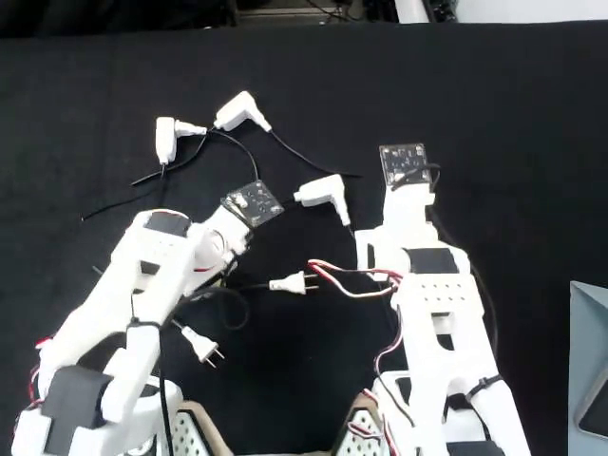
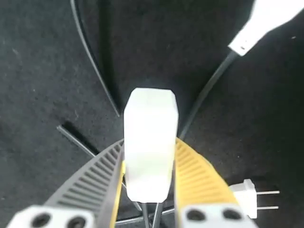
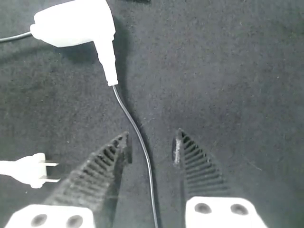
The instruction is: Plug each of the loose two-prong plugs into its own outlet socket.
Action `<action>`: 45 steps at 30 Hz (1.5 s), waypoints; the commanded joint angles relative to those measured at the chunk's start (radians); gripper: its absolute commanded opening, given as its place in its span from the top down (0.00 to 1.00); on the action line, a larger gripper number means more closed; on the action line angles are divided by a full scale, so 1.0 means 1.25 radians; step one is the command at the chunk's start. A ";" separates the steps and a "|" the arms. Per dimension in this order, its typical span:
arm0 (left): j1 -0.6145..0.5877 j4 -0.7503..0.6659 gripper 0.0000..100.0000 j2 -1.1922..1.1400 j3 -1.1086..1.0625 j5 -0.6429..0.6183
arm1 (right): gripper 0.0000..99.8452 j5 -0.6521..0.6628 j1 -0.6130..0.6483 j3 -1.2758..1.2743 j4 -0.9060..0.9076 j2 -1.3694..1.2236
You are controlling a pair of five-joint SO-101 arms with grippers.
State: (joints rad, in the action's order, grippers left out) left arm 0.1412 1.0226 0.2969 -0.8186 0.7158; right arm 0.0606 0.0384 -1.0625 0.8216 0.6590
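Light falls evenly from above onto the black counter (image 1: 532,114), which swallows it without glare. The white connector (image 2: 150,128) clamped in my left hand (image 2: 148,145) is washed out, nearly glowing. The outlet socket (image 3: 71,23) casts a soft shadow close beside itself.

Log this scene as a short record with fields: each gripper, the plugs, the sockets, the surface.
left gripper: shut on a white connector; cannot tell whether it is a plug or a socket
right gripper: open above a black cable, holding nothing
loose two-prong plugs: two on the cloth, one between the arms, one beside the left arm
outlet sockets: three white ones lying on the cloth
surface: black cloth
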 commanded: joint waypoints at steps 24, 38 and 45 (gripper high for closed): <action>-0.164 -0.048 0.73 -0.079 0.159 -0.054 | 0.85 -0.006 -0.006 0.003 -0.006 0.009; -0.249 0.206 0.74 -0.053 0.301 -0.083 | 0.85 0.069 0.068 0.052 0.090 0.015; -0.358 0.200 0.74 0.167 0.170 -0.095 | 0.85 0.237 0.177 0.100 0.158 0.014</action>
State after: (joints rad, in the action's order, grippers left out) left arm -0.2562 1.2743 0.3659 -0.5409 0.6084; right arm 0.2677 0.1826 -0.9950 0.9966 0.6590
